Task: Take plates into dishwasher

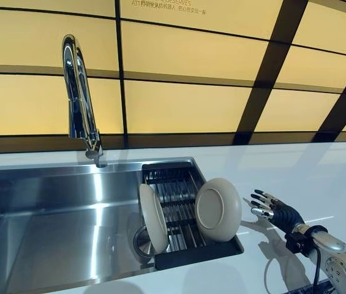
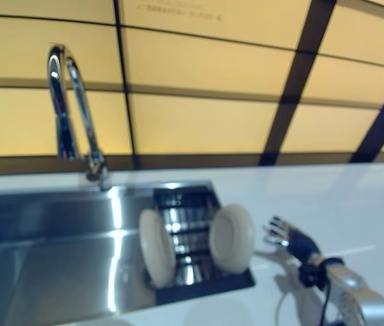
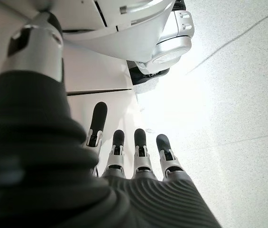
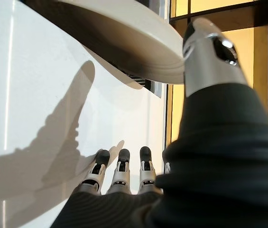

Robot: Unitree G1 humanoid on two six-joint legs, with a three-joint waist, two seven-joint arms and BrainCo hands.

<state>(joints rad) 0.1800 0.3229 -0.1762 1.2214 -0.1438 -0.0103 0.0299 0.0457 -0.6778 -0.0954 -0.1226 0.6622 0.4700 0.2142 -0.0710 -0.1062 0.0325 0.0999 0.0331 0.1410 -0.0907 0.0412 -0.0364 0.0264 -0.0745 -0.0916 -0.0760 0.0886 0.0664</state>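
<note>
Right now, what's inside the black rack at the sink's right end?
Two cream plates stand on edge in the black rack: one at its left side, one at its right. Between them, bare slats show. Whatever lies behind the plates is covered.

The only writing in view is two lines of small pale print on the yellow wall panel point(image 1: 197, 37) at the top edge of the left eye view, above and to the right of the faucet point(image 1: 81, 98). It runs in capital letters followed by what look like other characters, cut by the frame's edge and too small to read with certainty. The right eye view shows the same lines, blurred. Nothing else carries legible text, numbers or signs.
</note>
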